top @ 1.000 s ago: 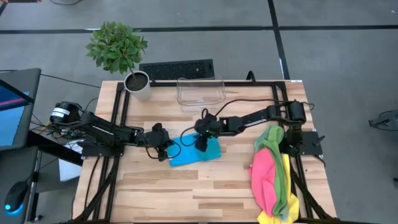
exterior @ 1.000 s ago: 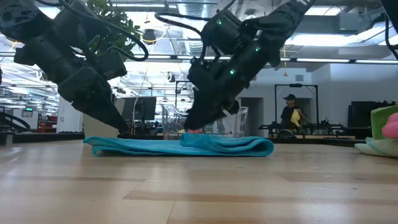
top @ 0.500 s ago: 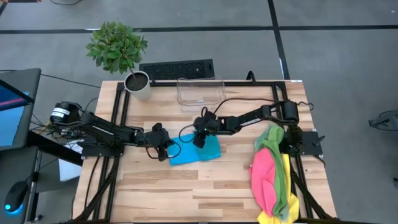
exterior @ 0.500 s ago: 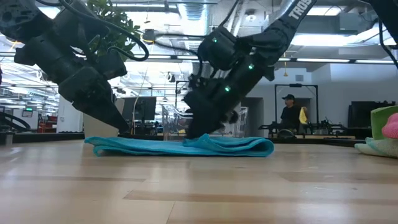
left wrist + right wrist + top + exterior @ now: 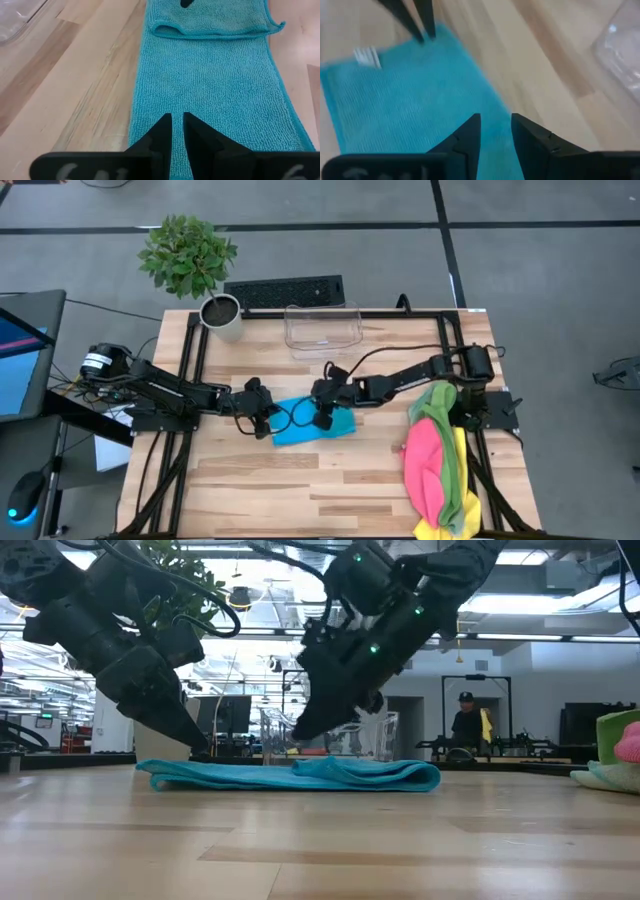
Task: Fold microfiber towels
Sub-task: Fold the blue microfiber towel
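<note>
On the wooden counter [image 5: 250,480] one bright blue microfiber towel [image 5: 315,424] lies flat near the middle, partly folded. Three or so more towels sit in a heap [image 5: 440,465] at the counter's right edge: sage green, pink and yellow layers show.

At the far left, a computer screen [image 5: 20,355] stands beside the counter. A potted plant [image 5: 195,265] stands at the far left corner. The left end effector [image 5: 265,423] rests at the blue towel's left edge, its fingers nearly together with only a thin slit between them; the left wrist view shows the tips on the towel, not clearly pinching it. A keyboard [image 5: 284,290] lies beyond the far edge, and a clear plastic bin [image 5: 322,326] sits just inside it. The right end effector [image 5: 322,417] hangs just above the towel's middle, fingers apart and holding nothing.

In the low view, a person [image 5: 468,725] stands far back in a large room with ceiling lights.
</note>
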Controlling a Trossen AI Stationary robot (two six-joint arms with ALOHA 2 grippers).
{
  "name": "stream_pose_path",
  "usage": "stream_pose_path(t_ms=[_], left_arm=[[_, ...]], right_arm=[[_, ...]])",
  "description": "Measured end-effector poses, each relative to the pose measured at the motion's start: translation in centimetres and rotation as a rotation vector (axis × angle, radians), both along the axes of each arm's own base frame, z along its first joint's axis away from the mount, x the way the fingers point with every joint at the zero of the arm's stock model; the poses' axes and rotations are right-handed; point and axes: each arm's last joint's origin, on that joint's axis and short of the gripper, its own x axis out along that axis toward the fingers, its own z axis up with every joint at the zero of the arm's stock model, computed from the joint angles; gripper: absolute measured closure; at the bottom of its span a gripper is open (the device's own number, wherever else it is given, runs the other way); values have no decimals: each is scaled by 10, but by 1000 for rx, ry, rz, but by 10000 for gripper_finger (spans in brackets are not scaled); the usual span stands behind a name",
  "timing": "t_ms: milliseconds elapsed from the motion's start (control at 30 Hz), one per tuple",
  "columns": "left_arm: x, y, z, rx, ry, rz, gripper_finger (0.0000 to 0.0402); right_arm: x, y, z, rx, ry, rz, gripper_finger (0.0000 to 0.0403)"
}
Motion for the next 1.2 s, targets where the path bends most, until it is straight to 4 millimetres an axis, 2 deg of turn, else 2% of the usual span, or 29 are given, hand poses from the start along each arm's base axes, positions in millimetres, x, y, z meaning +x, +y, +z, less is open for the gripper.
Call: stream_pose_path(t_ms=[67,167,400,567,700,867,1000,1100,1200], left_arm=[[0,0,0,1,1,0,364],[0,0,0,1,2,1,364],[-1,0,-1,-16,10,16,364],[-2,0,-2,-38,19,34,364],[-2,0,-2,-43,19,30,364],[-2,0,-3,-61,22,47,364],[-2,0,-3,-83,18,68,364],[-2,0,-3,-83,18,73,364],[-2,1,-3,-69,15,88,364]], right_arm=[[1,-1,-5,2,-16,-25,273],[-8,-7,-23,3,54,-53,277],[-2,-24,-44,11,27,-93,282],[-1,-35,-42,7,11,-126,283],[1,-42,-31,5,-54,-141,284],[2,-35,-24,9,-73,-118,284],[2,-21,-24,12,-73,-90,284],[-2,-11,-28,-35,-68,-111,284],[-7,-13,-33,-65,-87,-150,284]])
